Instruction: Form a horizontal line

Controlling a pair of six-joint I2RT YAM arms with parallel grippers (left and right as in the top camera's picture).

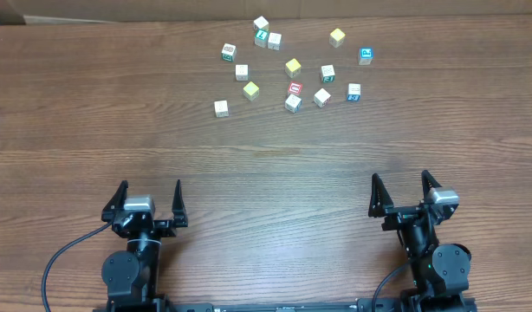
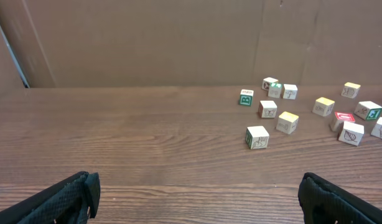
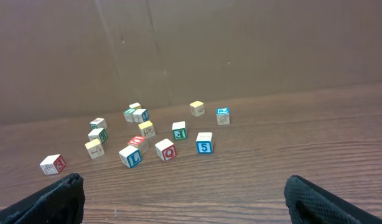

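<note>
A: Near edge first. The left gripper (image 1: 148,189) and the right gripper (image 1: 401,182) both hung raised at the near side of the table (image 1: 266,165), jaws spread wide with nothing between them. The wrist views agreed: dark fingers at the bottom corners, bare wood in the gap.

B: And the cubes?

A: All well apart from both grippers, toward the far edge. Scattered, no line formed yet. The scatter ran wider left to right than near to far. It lay between the two arms, a little right of centre.

B: Which arm for which?

A: The nearest-left piece was the plain pale cube (image 1: 221,108), straight out and slightly right of the left gripper. The yellow-faced cube (image 1: 251,90) lay just beyond it, further right. The left arm looked closer to both.

A greenish-marked cube (image 1: 293,103) sat mid-scatter, just beside a red-topped cube (image 1: 295,88) on its near side. The second greenish-marked cube (image 1: 327,73) lay farther and more to the right. I judged the right arm closer to those two.

B: Certain those are the four?

A: No. Several pale cubes looked alike, and the marks were too small to settle it.

B: Row direction?

A: Left to right across the table. The open strip near of the scatter seemed the easier place.
</note>
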